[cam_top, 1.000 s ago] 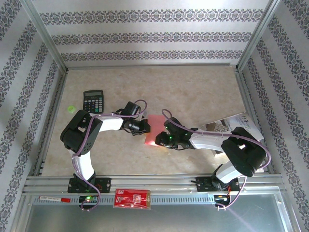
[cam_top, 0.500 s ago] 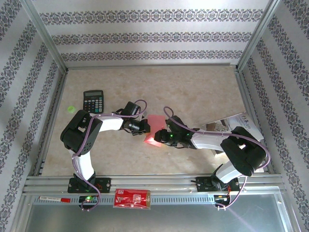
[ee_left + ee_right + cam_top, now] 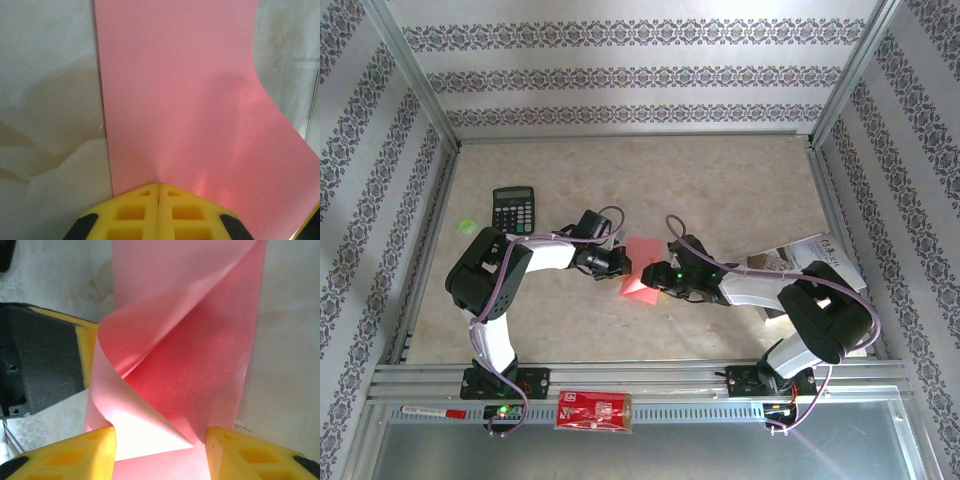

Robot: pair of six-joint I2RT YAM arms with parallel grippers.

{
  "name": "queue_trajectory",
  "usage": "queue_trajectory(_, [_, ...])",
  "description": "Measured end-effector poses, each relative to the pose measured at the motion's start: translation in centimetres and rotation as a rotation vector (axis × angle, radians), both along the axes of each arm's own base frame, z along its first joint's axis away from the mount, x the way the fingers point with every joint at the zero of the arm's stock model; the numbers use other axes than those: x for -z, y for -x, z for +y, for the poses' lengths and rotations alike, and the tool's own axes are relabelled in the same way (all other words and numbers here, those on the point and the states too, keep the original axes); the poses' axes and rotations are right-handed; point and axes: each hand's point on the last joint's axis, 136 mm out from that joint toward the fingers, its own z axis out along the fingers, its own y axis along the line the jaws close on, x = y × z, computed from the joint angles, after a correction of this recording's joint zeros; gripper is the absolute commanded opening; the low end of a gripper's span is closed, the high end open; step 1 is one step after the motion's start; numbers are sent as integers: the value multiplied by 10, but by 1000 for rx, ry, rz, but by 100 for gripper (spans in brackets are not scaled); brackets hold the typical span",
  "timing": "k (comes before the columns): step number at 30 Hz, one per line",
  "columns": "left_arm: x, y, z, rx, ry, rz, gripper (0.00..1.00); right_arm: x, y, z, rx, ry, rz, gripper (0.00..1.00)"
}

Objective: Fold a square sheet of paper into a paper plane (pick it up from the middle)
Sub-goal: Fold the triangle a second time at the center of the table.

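While an early fold is in hand, top view: the square sheet of paper (image 3: 638, 262) sits mid-surface, partly lifted, between the two arms. Left gripper (image 3: 621, 262) meets it at its 9 o'clock edge. Right gripper (image 3: 658, 277) comes in from 4 o'clock. Calculator (image 3: 513, 208) is well apart at 10 o'clock.

Left wrist view: jaws closed flush together, pinching the sheet's near edge at 6 o'clock. Pink sheet runs flat toward 12 o'clock, its right side curling up off the surface.

Right wrist view: jaws apart, straddling the sheet without pinching it. A flap curls over between them, only loosely bent, with a pale face showing at 6 o'clock. Left arm's jaws sit at 9 o'clock.

Judgement: first fold is formed but not pressed, and the plane is far from done. Next move calls for flattening the flap along its fold line while the left grip anchors the sheet, or the flap may spring back.
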Motion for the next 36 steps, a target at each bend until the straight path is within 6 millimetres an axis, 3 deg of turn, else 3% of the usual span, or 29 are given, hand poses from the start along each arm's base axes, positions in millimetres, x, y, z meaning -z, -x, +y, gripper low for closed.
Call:
queue_trajectory(15, [0,0,0,0,-4,6,0,-16,-12,5,-6,-99,-21,49])
queue_trajectory(22, [0,0,0,-1,-6,6,0,-10,-13,0,19,-113,23,49])
queue_trajectory(30, [0,0,1,-1,-6,6,0,9,-12,-7,51,-108,110,24])
queue_trajectory(36, [0,0,1,-1,-7,6,0,12,-12,-9,56,-107,133,2])
